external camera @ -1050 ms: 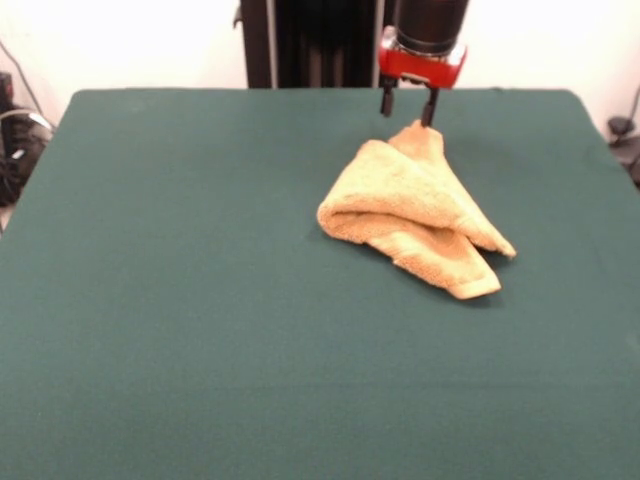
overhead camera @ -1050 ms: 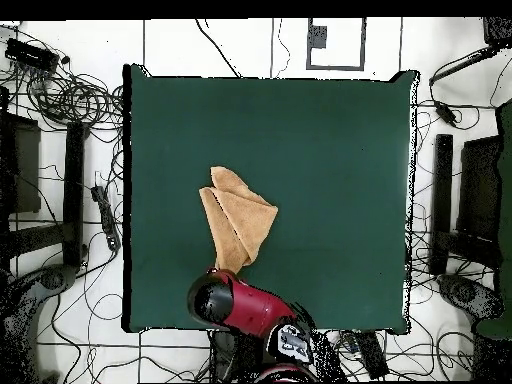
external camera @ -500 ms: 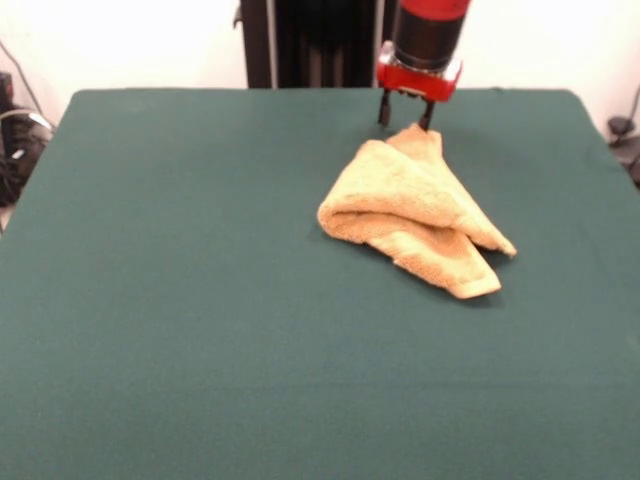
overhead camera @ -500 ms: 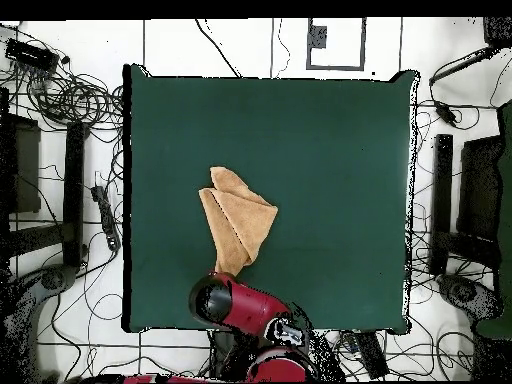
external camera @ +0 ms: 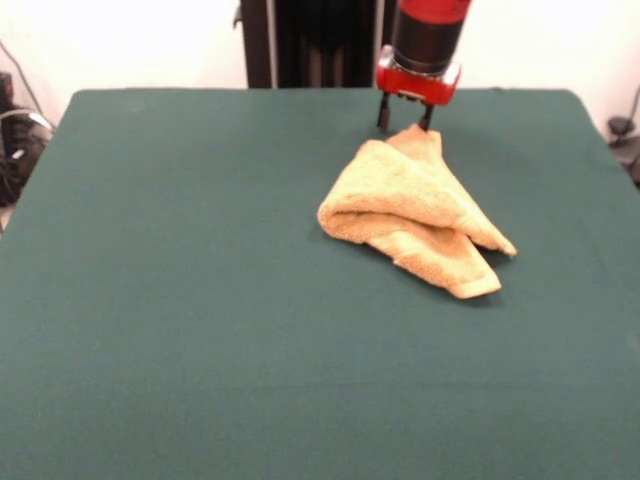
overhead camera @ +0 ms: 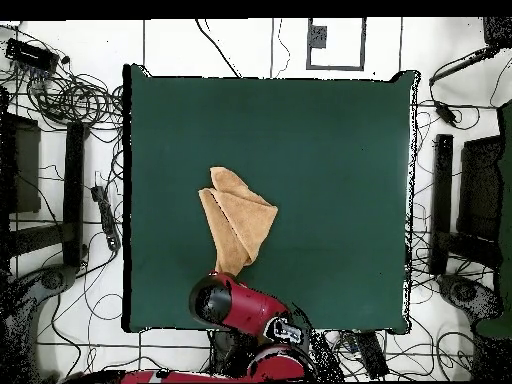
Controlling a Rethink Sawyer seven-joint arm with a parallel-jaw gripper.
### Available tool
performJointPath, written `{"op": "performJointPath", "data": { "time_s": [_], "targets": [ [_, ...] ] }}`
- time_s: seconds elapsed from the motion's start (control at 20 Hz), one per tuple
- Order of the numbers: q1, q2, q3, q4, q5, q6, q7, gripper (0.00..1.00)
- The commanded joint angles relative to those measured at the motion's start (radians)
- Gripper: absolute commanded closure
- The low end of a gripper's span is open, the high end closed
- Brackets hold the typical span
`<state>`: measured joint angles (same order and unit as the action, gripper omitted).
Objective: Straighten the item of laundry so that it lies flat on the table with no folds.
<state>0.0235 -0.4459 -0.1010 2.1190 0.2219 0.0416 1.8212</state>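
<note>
Folded terry towel (external camera: 410, 215) on the counter (external camera: 180, 300): soft, limp, light, I judge; my spread end effector (external camera: 403, 113) straddles its far corner, the sensible hold.

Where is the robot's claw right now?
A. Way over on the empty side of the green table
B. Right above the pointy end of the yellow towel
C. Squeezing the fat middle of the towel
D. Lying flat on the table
B: the gripper hangs with its two fingers apart just over the narrow far tip of the folded towel, not on its thick middle, and the rest of the table is far from it.
</note>
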Motion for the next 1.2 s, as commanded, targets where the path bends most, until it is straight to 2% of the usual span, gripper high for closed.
{"op": "performJointPath", "data": {
  "time_s": [0.05,0.2,0.25,0.45,0.5,0.55,0.65,0.85,1.0,1.2],
  "targets": [
    [-0.012,0.080,0.105,-0.124,0.045,-0.044,0.193,0.00],
    [-0.014,0.062,0.097,-0.133,0.023,-0.038,0.167,0.00],
    [0.015,0.065,0.061,-0.143,0.032,-0.047,0.173,1.00],
    [0.043,0.073,0.026,-0.165,0.033,-0.038,0.161,1.00],
    [0.049,0.068,0.021,-0.154,0.056,-0.017,0.184,1.00],
    [0.024,0.059,0.054,-0.134,0.065,-0.037,0.210,1.00],
    [0.005,0.038,0.071,-0.116,0.066,0.003,0.208,1.00],
    [-0.001,-0.020,0.039,-0.091,0.043,0.044,0.183,1.00],
    [-0.021,-0.103,0.012,-0.046,0.014,0.102,0.156,1.00],
    [-0.011,-0.248,-0.058,-0.016,-0.020,0.265,0.117,1.00]
  ]
}}
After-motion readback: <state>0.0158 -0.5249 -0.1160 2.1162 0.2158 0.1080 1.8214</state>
